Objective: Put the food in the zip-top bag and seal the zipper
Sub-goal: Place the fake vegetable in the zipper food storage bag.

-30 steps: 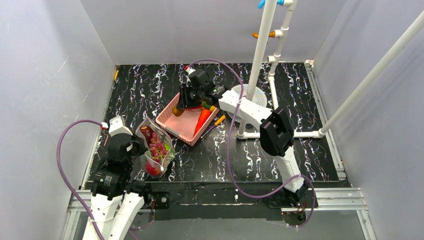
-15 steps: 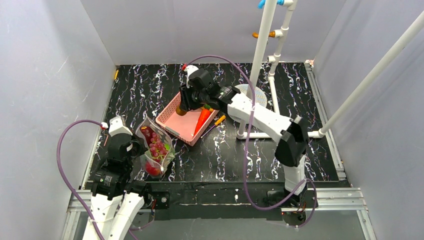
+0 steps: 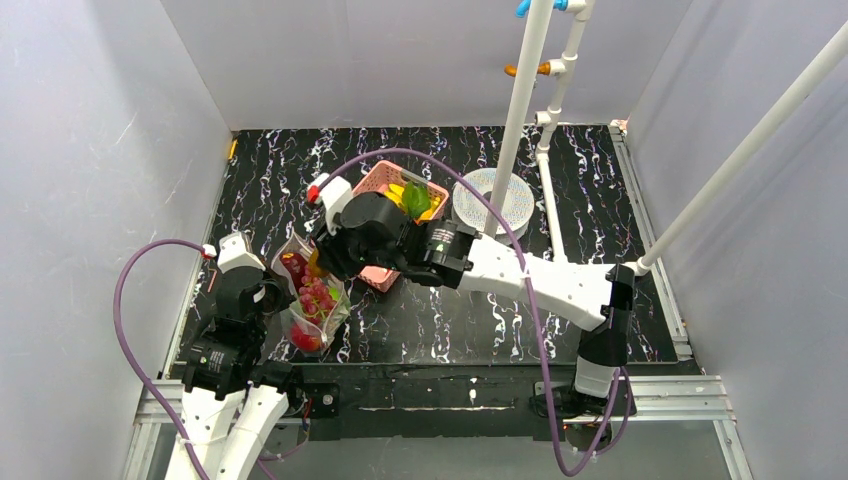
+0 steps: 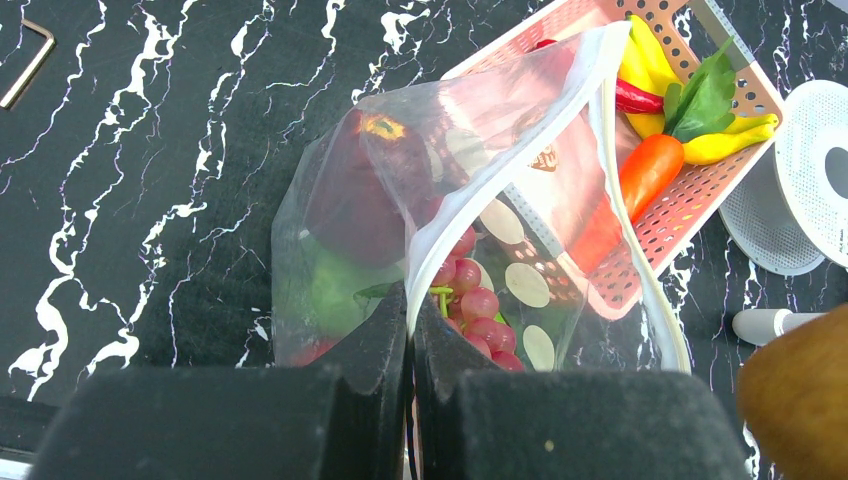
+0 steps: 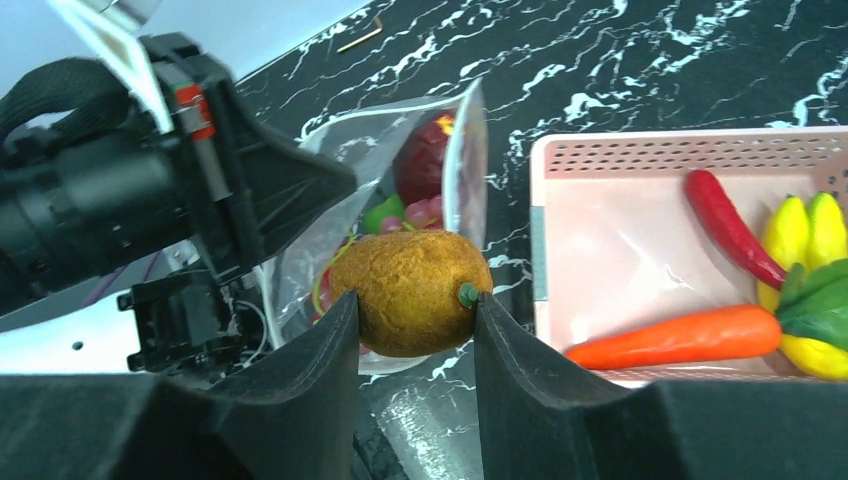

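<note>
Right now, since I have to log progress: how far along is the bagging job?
Done: an apple, grapes and a green piece lie in the zip-top bag. In hand: the left gripper pinches the bag's mouth edge while the right gripper holds the brown-orange fruit near it. Left: carrot, chili, yellow piece and leafy piece sit in the pink basket; the zipper is unsealed.

Jaws clamp brown-orange fruit (image 5: 410, 292) above zip-top bag (image 5: 365, 150).
</note>
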